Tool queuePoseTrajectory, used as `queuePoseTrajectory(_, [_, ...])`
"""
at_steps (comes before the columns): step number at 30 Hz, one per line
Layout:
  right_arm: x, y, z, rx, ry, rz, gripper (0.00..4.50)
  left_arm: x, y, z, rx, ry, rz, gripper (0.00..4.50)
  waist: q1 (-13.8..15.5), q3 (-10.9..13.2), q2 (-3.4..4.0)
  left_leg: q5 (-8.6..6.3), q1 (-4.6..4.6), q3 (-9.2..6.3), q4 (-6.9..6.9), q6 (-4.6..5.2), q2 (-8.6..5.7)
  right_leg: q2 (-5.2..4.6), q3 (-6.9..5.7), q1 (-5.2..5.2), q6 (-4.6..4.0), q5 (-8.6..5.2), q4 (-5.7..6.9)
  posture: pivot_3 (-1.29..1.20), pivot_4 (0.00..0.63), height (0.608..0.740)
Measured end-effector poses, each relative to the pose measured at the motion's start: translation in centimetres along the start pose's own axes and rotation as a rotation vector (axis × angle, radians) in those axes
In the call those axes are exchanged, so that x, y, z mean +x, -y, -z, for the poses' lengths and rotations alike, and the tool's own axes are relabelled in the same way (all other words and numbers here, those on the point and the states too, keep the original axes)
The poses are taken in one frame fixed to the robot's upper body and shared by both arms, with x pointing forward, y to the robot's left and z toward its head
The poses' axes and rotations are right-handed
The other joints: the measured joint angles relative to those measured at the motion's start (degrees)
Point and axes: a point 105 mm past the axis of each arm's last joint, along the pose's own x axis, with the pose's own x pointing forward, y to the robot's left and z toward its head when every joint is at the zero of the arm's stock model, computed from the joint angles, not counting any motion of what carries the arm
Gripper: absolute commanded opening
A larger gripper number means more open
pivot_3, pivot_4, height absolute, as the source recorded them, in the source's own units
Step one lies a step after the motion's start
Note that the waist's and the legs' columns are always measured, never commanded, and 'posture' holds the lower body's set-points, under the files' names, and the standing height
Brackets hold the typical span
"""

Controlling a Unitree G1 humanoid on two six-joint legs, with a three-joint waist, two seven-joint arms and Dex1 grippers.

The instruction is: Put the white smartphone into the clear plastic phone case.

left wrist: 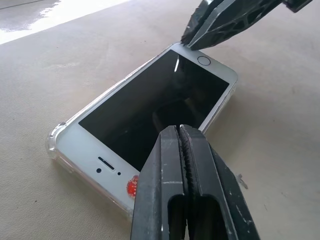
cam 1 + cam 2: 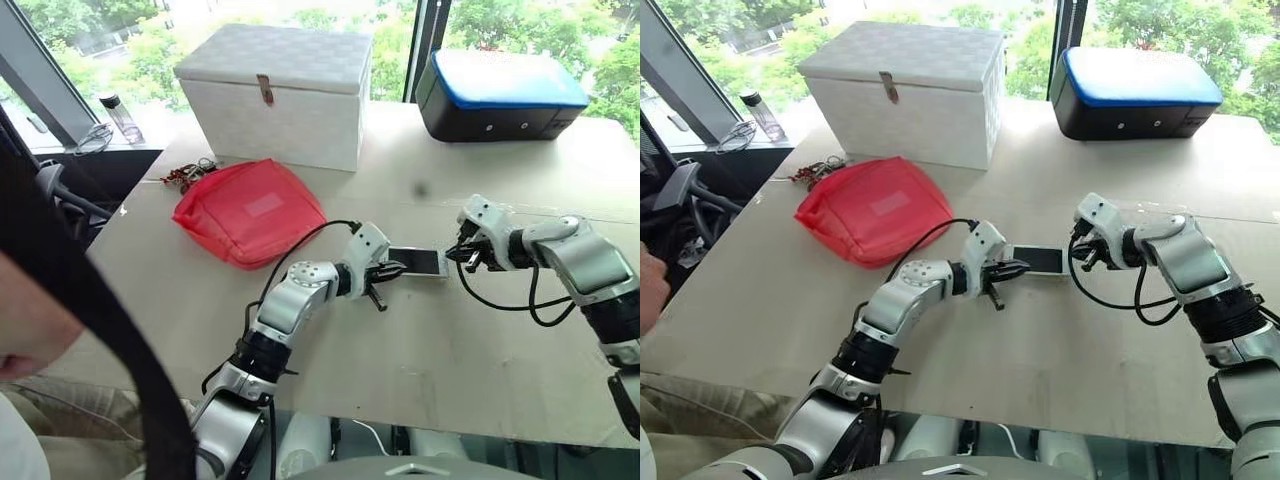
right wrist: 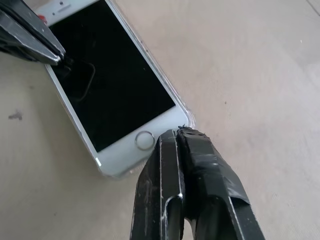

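- Left wrist view: the left gripper [image 1: 185,145] has its two black fingers pressed together, nothing between them, tips over the white smartphone [image 1: 150,107] near its long edge.
- The right gripper [image 3: 181,137] is likewise closed and empty, its tips at the home-button end of the phone.
- The phone lies face up on the table [image 2: 450,350] between both grippers, seemingly sitting in the clear plastic phone case [image 1: 54,142], whose bumper corner shows around the earpiece end.
- Handling, as a judgement: the phone is stiff, light, with glassy slick faces; the case is thin and springy. Press on bezel corners or take the long edges, not the screen.
- Behind stand a closed white box [image 2: 285,90] and a red pouch [image 2: 250,212]; their contents are hidden.
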Motion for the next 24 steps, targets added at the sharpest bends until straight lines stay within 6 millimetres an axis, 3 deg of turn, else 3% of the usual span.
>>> queuePoseTrajectory(11, [1.6, 0.3, 0.8, 0.0, -0.059, -0.062, 0.0, 0.6, 0.4, 0.0, -0.018, 0.011, -0.018, 0.05, -0.1, -1.2, -0.96, -0.03, 0.15, -0.13, -0.16, -0.05, 0.04, -0.35, -0.08, 0.08, -0.28, -0.12, -0.1, 0.0, 0.15, 0.74])
queuePoseTrajectory(16, [2.0, 0.4, 0.7, -0.016, -0.017, -0.052, 0.0, 0.6, 0.4, 0.1, -0.019, 0.005, -0.021, 0.05, -0.4, -1.4, -1.06, -0.19, 0.15, -0.14, -0.24, -0.32, 0.04, -0.43, -0.07, 0.07, -0.33, -0.11, -0.17, 0.0, 0.15, 0.74])
queuePoseTrajectory(21, [0.5, -0.1, 0.4, 0.033, 0.182, -0.052, 0.0, 0.7, 0.6, 0.1, -0.022, 0.008, -0.015, 0.05, -1.0, -1.0, -0.43, -0.14, -0.18, -0.13, -0.25, -0.25, 0.01, -0.49, -0.07, -0.15, -0.31, -0.1, -0.19, 0.0, 0.15, 0.74])
queuePoseTrajectory(24, [-0.3, -1.0, 0.9, 0.043, 0.183, -0.076, 0.0, 0.8, 0.8, -0.1, -0.017, 0.014, -0.007, 0.05, -0.8, -0.5, 0.3, -0.02, -0.33, -0.12, -0.59, -0.05, -0.01, -0.48, -0.13, -0.36, -0.11, 0.0, -0.33, 0.0, 0.15, 0.74])
